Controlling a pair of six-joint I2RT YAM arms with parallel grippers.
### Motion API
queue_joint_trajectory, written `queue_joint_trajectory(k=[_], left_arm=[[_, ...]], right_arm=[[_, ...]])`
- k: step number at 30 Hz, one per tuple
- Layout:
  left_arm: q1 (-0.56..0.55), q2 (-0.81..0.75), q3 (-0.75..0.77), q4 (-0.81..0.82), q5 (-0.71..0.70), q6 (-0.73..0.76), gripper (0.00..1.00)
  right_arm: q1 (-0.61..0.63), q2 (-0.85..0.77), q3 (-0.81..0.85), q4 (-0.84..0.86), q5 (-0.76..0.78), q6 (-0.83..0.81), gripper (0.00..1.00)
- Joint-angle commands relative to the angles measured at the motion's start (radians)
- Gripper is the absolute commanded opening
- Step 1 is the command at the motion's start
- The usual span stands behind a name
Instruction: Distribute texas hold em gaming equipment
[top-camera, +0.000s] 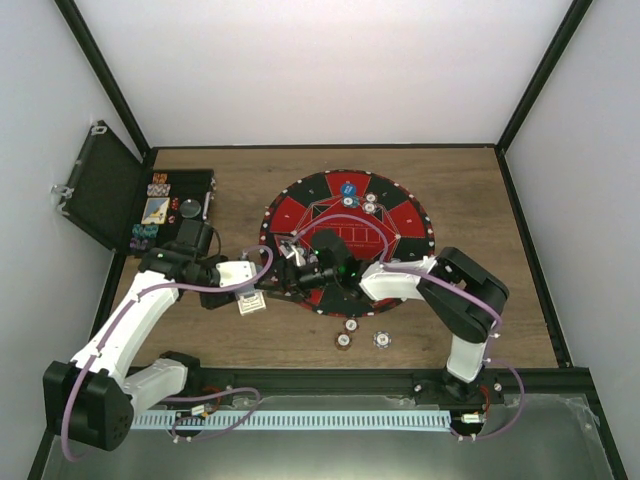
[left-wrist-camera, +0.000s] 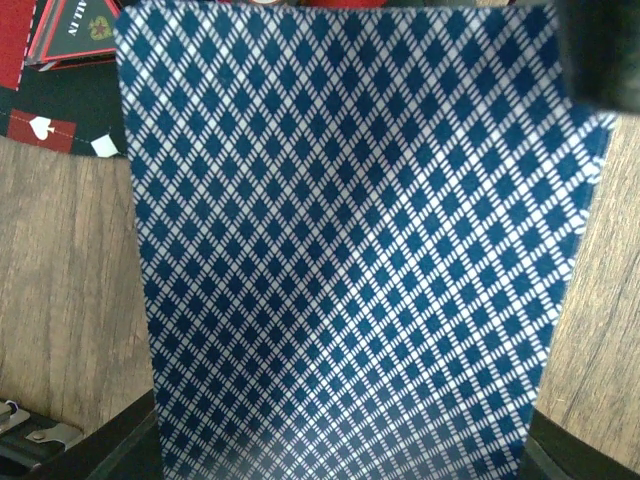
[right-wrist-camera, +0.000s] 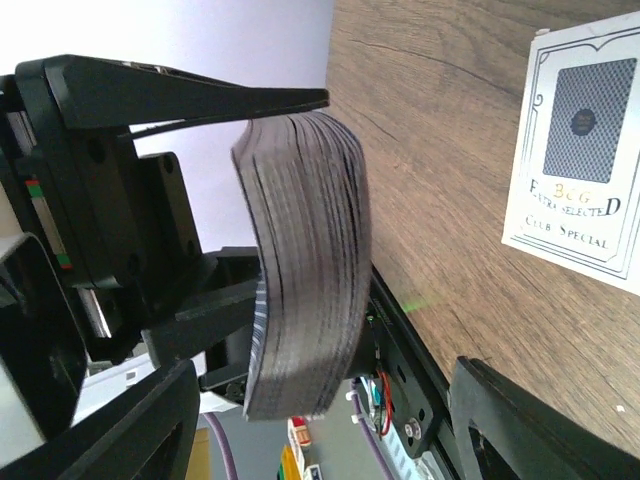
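Note:
My left gripper (top-camera: 233, 285) is shut on a thick deck of cards (top-camera: 289, 251) at the left edge of the round mat (top-camera: 400, 215). The top card's blue-and-white diamond back (left-wrist-camera: 340, 250) fills the left wrist view and hides the fingers. In the right wrist view the deck (right-wrist-camera: 305, 270) shows edge-on and bowed, pinched between the left gripper's black fingers (right-wrist-camera: 220, 100). My right gripper (right-wrist-camera: 330, 400) is open and faces the deck, one finger on each side of it, not touching. A blue button (top-camera: 347, 188) and chips (top-camera: 369, 203) lie on the mat. Three chips (top-camera: 350, 334) lie on the table.
A white card box (top-camera: 250, 303) lies on the wood just below the grippers and also shows in the right wrist view (right-wrist-camera: 575, 150). The open black case (top-camera: 185, 200), holding more chips, stands at the far left. The table's near rail (top-camera: 330, 380) runs in front of the three chips.

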Motion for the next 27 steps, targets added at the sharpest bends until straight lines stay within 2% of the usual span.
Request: queue_joint_trajectory(k=[1, 5, 10, 14, 16, 17, 18, 20, 22, 24, 27], left_arm=[[-0.016, -0.014, -0.007, 0.019, 0.008, -0.002, 0.04], [-0.028, -0.015, -0.010, 0.029, -0.003, -0.010, 0.04], [-0.038, -0.017, -0.008, 0.034, -0.003, -0.018, 0.04], [-0.046, -0.018, -0.010, 0.052, 0.000, -0.027, 0.08], [-0.050, -0.017, -0.011, 0.060, 0.002, -0.033, 0.12], [-0.051, -0.016, -0.011, 0.063, 0.004, -0.036, 0.18], [-0.053, -0.015, -0.011, 0.064, 0.008, -0.037, 0.29], [-0.053, -0.013, -0.015, 0.065, 0.019, -0.037, 0.65], [-0.055, -0.022, -0.018, 0.070, 0.041, -0.042, 0.90], [-0.054, -0.041, -0.020, 0.077, 0.069, -0.054, 0.99], [-0.055, -0.066, -0.018, 0.082, 0.106, -0.071, 1.00]], right_arm=[[0.008, 0.041, 0.050, 0.056, -0.037, 0.027, 0.70], [0.008, 0.095, 0.105, 0.070, -0.059, 0.041, 0.69], [0.011, 0.141, 0.132, 0.121, -0.085, 0.081, 0.62], [0.019, 0.165, 0.137, 0.180, -0.100, 0.115, 0.50], [0.023, 0.172, 0.134, 0.201, -0.104, 0.130, 0.43], [0.024, 0.174, 0.128, 0.214, -0.105, 0.138, 0.38], [0.024, 0.175, 0.120, 0.232, -0.108, 0.149, 0.34], [0.024, 0.175, 0.100, 0.272, -0.110, 0.170, 0.25], [0.024, 0.173, 0.085, 0.302, -0.111, 0.184, 0.17], [0.024, 0.170, 0.069, 0.324, -0.113, 0.194, 0.11], [0.024, 0.164, 0.047, 0.351, -0.117, 0.203, 0.08]])
